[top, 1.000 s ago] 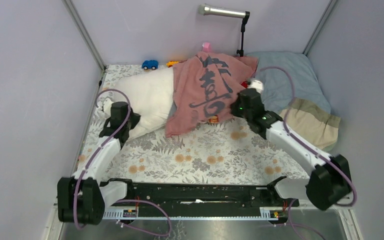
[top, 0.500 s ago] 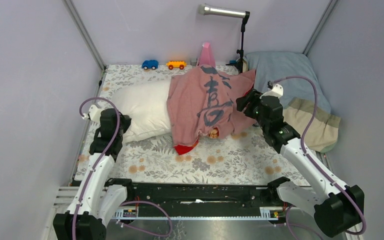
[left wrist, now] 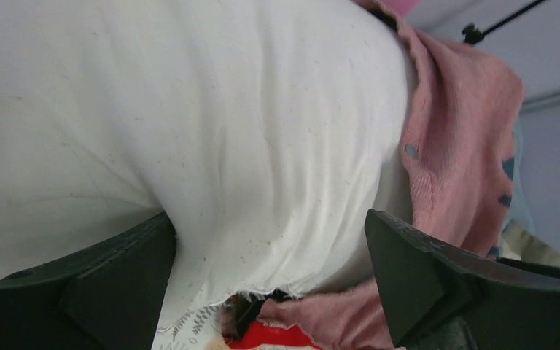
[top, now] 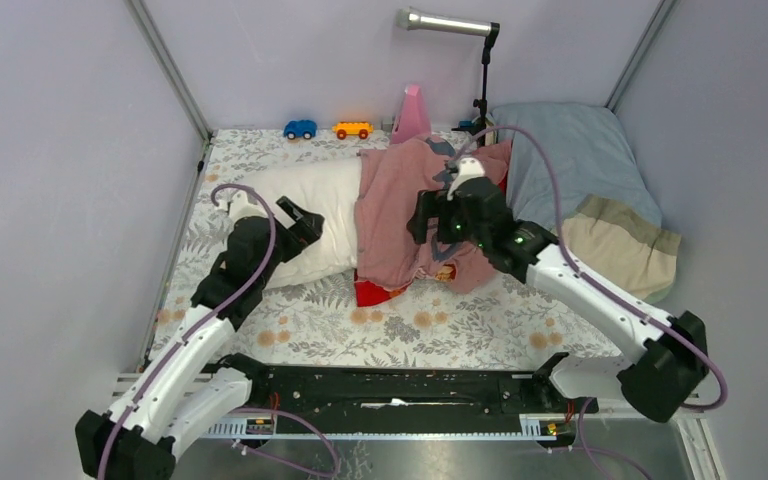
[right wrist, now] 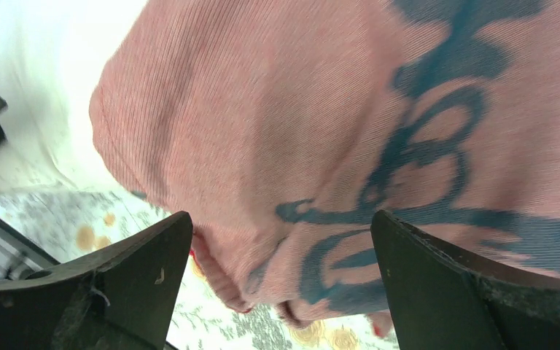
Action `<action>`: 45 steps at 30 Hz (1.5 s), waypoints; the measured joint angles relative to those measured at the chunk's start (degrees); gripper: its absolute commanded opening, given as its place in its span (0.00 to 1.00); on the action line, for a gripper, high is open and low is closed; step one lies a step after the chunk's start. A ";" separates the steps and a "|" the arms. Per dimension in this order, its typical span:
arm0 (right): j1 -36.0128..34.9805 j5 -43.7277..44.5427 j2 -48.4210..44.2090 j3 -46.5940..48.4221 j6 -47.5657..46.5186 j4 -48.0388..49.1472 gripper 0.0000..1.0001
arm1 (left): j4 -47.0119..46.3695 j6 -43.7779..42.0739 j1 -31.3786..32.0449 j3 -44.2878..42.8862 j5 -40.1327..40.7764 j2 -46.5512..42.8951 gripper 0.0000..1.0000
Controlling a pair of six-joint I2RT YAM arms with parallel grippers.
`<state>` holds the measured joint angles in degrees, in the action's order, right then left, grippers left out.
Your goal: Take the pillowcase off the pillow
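Both my arms stretch inward: left tool (top: 298, 222) spread astride the pillow (top: 305, 188), right tool (top: 422, 218) spread over the pillowcase (top: 390, 195).

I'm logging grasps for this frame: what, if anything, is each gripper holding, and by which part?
Nothing is held. The left gripper stands open against the pillow; the right gripper stands open over the pillowcase.

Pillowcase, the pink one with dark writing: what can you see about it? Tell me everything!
The pillowcase is soft, faded pink cloth turned inside out, with a big dark teal character on it; a red printed bit peeks out underneath. It lies bunched and wrinkled over one end of the white pillow, whose other end is bare. The open right gripper is close against it.
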<state>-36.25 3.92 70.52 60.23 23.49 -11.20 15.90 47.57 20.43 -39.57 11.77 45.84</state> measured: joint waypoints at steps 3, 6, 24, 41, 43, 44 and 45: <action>-4.50 2.27 3.89 1.75 -1.64 -3.96 1.00 | -0.70 0.48 3.21 -0.07 -0.35 3.08 0.99; -6.29 5.77 8.41 4.09 -2.99 -6.88 0.98 | -1.33 0.72 4.37 -0.07 -0.85 7.48 0.99; -7.06 30.82 -3.13 -4.15 -3.50 -4.96 0.00 | 1.25 3.21 -1.60 4.70 17.88 1.62 0.87; -7.32 39.98 -22.49 -14.67 4.24 -1.68 0.00 | -2.89 12.13 -20.20 9.92 8.50 -1.22 0.15; -7.32 39.01 -24.41 -15.74 3.74 -0.39 0.00 | -2.49 11.37 -20.28 10.71 8.61 -3.26 0.30; -7.32 38.34 -25.16 -16.15 3.50 0.11 0.00 | -2.47 10.47 -20.39 10.82 8.68 -3.76 0.42; -7.30 37.81 -25.31 -16.28 3.26 0.42 0.00 | -2.64 9.42 -20.83 10.80 9.14 -4.02 0.54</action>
<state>-43.55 41.74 45.21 43.94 26.74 -10.79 13.26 56.99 -0.40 -28.77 20.91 41.82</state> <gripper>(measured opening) 0.016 0.278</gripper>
